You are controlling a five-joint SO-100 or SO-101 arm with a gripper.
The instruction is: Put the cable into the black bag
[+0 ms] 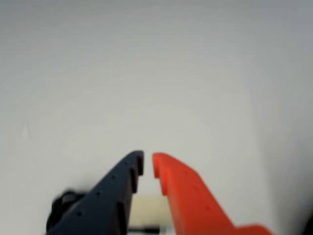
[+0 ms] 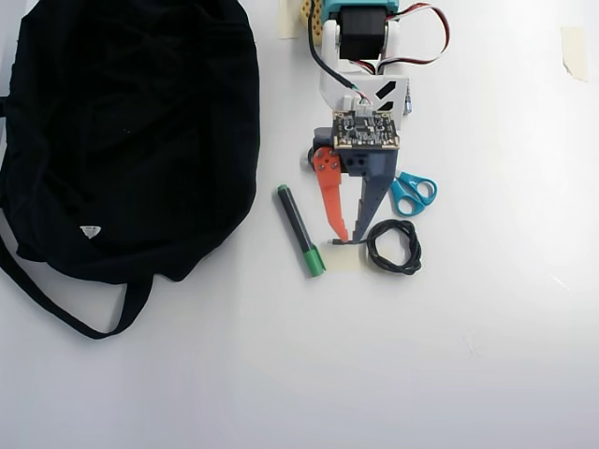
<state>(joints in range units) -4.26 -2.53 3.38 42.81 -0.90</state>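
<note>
In the overhead view the cable [image 2: 394,247] lies coiled on the white table, its short plug end [image 2: 341,242] pointing left. My gripper [image 2: 350,238] hangs right over that plug end, orange finger on the left, dark blue on the right. The tips stand a narrow gap apart with nothing between them. In the wrist view the gripper [image 1: 147,160] shows the same small gap. There the plug [image 1: 145,228] sits low between the fingers and part of the cable's coil [image 1: 61,205] shows at the lower left. The black bag [image 2: 122,131] lies at the far left, its straps [image 2: 56,304] trailing down.
A green-tipped marker [image 2: 299,230] lies left of the gripper. Blue-handled scissors [image 2: 412,192] lie to its right. A pale sticky note [image 2: 344,258] sits under the plug end. The arm reaches in from the top, and tape [image 2: 573,51] marks the top right.
</note>
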